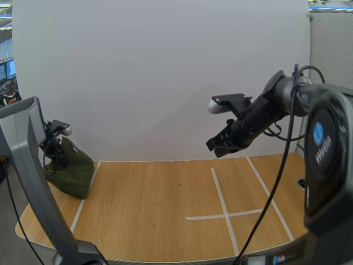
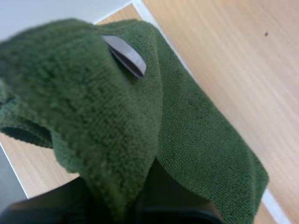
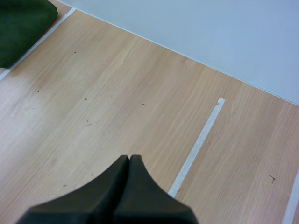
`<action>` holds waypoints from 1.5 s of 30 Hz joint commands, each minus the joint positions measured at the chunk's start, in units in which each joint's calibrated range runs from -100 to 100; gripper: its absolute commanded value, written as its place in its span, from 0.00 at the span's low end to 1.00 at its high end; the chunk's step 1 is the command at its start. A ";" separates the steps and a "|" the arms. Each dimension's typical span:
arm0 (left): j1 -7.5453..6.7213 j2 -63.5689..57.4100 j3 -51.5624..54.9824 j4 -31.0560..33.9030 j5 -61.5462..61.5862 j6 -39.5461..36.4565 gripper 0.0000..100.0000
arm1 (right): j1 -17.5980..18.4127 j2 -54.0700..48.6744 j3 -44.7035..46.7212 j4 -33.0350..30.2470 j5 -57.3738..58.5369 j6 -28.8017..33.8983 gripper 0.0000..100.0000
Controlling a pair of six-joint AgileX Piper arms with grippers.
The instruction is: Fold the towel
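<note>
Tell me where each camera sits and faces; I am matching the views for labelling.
High view: behind and above the arm bases, facing forward and down over the light wooden table; it shows the left gripper holding up the dark green terry towel and the right gripper raised.
Left wrist view: on the left arm, facing down along its gripper, which the towel drapes.
Right wrist view: on the right arm, facing down at the table past its own shut fingers.
Shared: all three show towel and table.
</note>
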State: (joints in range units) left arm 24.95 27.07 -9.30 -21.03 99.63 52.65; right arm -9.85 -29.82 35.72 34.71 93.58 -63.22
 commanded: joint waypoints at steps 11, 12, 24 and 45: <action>0.10 6.99 -6.84 5.11 0.37 4.55 0.00 | -0.17 -11.05 0.11 -3.01 6.42 5.90 0.00; 0.10 6.99 -7.15 5.11 0.37 4.85 0.00 | -0.17 -11.38 0.11 -3.01 6.42 5.90 0.00; 0.28 7.97 -8.08 5.10 0.37 4.97 0.00 | -0.17 -13.44 0.11 -4.69 6.42 7.32 0.00; 1.01 7.97 -8.08 1.35 0.37 4.72 0.89 | -0.17 -13.44 0.11 -4.58 6.42 7.32 0.00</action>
State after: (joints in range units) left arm 25.87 35.50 -16.88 -16.94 99.63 57.35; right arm -9.85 -42.51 35.72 30.35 99.15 -56.01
